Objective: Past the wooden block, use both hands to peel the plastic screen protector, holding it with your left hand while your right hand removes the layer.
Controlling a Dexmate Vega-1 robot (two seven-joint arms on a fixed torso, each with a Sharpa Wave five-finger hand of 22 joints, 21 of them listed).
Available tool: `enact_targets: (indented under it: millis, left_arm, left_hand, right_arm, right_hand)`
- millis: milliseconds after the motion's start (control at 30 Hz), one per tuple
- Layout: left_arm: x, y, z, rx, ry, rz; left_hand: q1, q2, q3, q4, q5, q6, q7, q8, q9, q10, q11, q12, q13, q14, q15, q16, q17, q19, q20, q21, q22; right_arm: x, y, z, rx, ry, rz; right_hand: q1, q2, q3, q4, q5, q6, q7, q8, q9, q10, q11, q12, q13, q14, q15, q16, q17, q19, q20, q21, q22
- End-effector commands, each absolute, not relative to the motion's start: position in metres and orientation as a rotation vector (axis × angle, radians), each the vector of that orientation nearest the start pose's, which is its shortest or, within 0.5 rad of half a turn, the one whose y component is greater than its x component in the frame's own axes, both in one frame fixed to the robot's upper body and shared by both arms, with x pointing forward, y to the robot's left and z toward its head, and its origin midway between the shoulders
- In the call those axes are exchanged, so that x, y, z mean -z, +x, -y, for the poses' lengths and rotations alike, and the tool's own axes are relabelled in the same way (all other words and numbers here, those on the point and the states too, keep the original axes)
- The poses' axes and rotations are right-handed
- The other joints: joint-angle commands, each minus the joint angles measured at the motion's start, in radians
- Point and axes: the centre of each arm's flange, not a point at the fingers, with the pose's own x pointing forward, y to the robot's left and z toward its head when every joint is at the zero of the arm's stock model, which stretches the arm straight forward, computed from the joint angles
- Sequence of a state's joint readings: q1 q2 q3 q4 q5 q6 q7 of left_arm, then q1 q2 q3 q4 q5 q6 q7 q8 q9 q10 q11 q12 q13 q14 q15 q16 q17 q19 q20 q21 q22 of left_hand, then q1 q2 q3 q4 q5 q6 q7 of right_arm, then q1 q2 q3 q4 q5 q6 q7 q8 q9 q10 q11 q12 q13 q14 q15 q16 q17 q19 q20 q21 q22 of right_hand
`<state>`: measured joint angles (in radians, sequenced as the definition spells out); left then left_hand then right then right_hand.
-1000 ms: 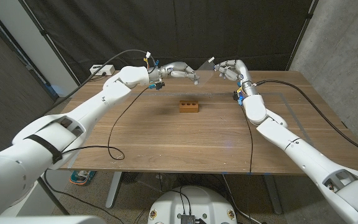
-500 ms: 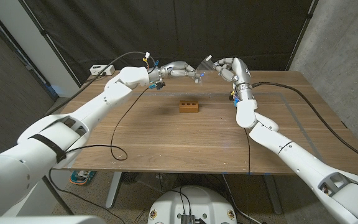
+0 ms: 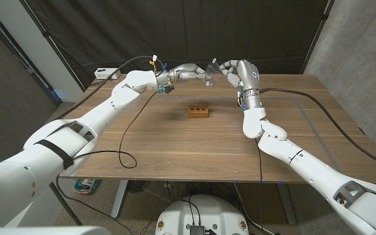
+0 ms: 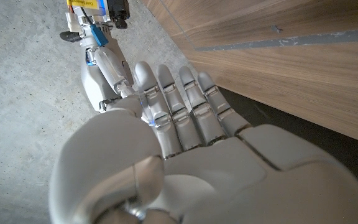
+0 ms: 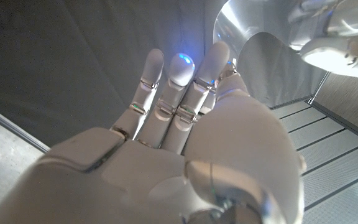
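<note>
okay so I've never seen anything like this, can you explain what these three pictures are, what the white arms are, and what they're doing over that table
It is a two-armed robot standing at a wooden table. The wide picture is taken from a camera on its head, looking down over both arms. The other two come from cameras on each wrist, looking along the palm of that arm's own hand, so they appear turned.

On the table lies a small wooden block with holes in its top. Beyond it, raised above the far edge, the left hand and the right hand meet at a thin clear sheet, the plastic screen protector. The left hand seems to hold it; whether the right hand grips it is hard to tell. In the right wrist view the sheet shows as a shiny curved surface.
</note>
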<state>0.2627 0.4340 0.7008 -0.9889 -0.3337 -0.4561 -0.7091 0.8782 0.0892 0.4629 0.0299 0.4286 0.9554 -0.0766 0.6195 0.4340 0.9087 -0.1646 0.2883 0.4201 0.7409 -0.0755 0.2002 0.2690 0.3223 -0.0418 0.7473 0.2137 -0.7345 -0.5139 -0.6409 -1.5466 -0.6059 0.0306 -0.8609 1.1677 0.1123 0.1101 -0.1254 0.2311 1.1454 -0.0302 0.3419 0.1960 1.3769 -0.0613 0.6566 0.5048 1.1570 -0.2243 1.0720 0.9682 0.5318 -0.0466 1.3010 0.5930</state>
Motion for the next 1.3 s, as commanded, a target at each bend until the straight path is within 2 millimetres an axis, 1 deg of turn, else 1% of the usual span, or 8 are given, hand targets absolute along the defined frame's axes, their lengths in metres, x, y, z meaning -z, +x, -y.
enact_targets:
  millis: [33,167,367,600,700,833,1033,1300]
  left_arm:
    - [-0.131,0.645,-0.137,0.935,0.741,0.762]
    - [-0.131,0.643,-0.136,0.946,0.72,0.765]
    - [-0.129,0.642,-0.136,0.951,0.713,0.762]
    - [-0.128,0.639,-0.136,0.948,0.712,0.761]
    - [-0.127,0.638,-0.136,0.948,0.711,0.76]
    - [-0.127,0.638,-0.136,0.947,0.71,0.76]
    - [-0.126,0.637,-0.134,0.953,0.71,0.756]
    - [-0.127,0.637,-0.129,0.968,0.702,0.758]
  left_hand:
    - [0.054,0.038,0.003,0.002,-0.005,-0.002,0.007,0.008,0.002,-0.009,-0.005,0.0,0.002,-0.001,-0.148,0.004,0.001,-0.004,-0.006,0.006,0.001]
    - [0.056,0.038,0.003,0.002,-0.008,-0.002,0.006,0.009,0.003,-0.007,-0.005,-0.001,0.002,-0.001,-0.148,0.004,-0.001,-0.006,-0.006,0.008,0.0]
    - [0.059,0.038,0.003,0.003,-0.015,-0.003,0.01,0.009,0.0,-0.007,-0.002,-0.002,0.002,-0.002,-0.148,0.004,-0.003,-0.009,-0.005,0.013,0.0]
    - [0.06,0.038,0.002,0.005,-0.022,-0.004,0.006,0.01,0.0,-0.012,-0.001,-0.005,0.002,-0.002,-0.147,0.005,-0.005,-0.011,-0.004,0.018,-0.001]
    - [0.061,0.038,0.002,0.006,-0.026,-0.004,0.005,0.011,0.0,-0.007,-0.006,-0.005,0.001,-0.002,-0.147,0.005,-0.006,-0.012,-0.005,0.02,-0.001]
    - [0.062,0.037,0.001,0.007,-0.029,-0.004,0.005,0.011,-0.002,-0.007,-0.003,-0.005,0.002,-0.002,-0.147,0.005,-0.007,-0.013,-0.005,0.023,-0.002]
    - [0.065,0.038,0.001,0.008,-0.036,-0.004,0.007,0.012,-0.004,-0.007,-0.001,-0.006,0.001,-0.002,-0.147,0.006,-0.009,-0.014,-0.004,0.028,-0.003]
    - [0.068,0.038,0.002,0.009,-0.042,-0.004,0.008,0.012,-0.006,-0.007,0.001,-0.007,0.001,-0.002,-0.147,0.006,-0.01,-0.016,-0.005,0.034,-0.003]
  right_arm:
    - [-0.045,0.566,0.159,0.592,-0.892,1.304]
    - [-0.043,0.567,0.156,0.575,-0.916,1.3]
    - [-0.042,0.565,0.156,0.574,-0.926,1.303]
    - [-0.041,0.562,0.157,0.574,-0.927,1.309]
    - [-0.04,0.561,0.157,0.583,-0.925,1.316]
    - [-0.039,0.56,0.158,0.606,-0.917,1.334]
    - [-0.037,0.559,0.159,0.642,-0.911,1.358]
    - [-0.029,0.561,0.154,0.638,-0.938,1.411]
  right_hand:
    - [0.009,-0.003,-0.007,-0.003,0.006,0.085,0.019,-0.003,0.001,0.01,0.002,0.008,0.003,0.022,0.0,0.005,0.019,-0.001,-0.15,0.014,-0.003]
    - [0.018,-0.012,-0.012,-0.008,0.007,0.1,0.021,-0.004,0.0,0.018,0.007,0.009,-0.005,0.031,0.001,0.007,0.04,0.002,-0.15,0.03,-0.01]
    - [0.04,-0.026,-0.019,-0.017,0.008,0.112,0.029,-0.011,-0.001,0.017,0.023,0.01,-0.01,0.027,0.001,0.0,0.071,-0.013,-0.154,0.05,-0.024]
    - [0.07,-0.035,-0.021,-0.024,0.007,0.123,0.032,-0.014,0.001,0.013,0.029,0.014,-0.008,0.024,0.001,-0.005,0.101,-0.034,-0.154,0.068,-0.033]
    - [0.078,-0.037,-0.024,-0.022,0.006,0.125,0.03,-0.015,0.003,0.011,0.029,0.017,-0.002,0.022,0.0,-0.013,0.107,-0.04,-0.153,0.076,-0.039]
    - [0.084,-0.042,-0.026,-0.022,0.006,0.135,0.028,-0.011,0.005,0.018,0.027,0.019,-0.005,0.026,0.001,-0.013,0.117,-0.041,-0.153,0.084,-0.043]
    - [0.093,-0.054,-0.033,-0.02,0.006,0.145,0.025,-0.008,0.006,0.026,0.014,0.043,0.015,0.036,0.002,-0.004,0.153,-0.052,-0.156,0.098,-0.049]
    - [0.105,-0.064,-0.04,-0.017,0.009,0.166,0.019,-0.005,-0.002,0.026,0.018,0.046,-0.003,0.027,0.0,-0.034,0.153,-0.055,-0.156,0.112,-0.064]
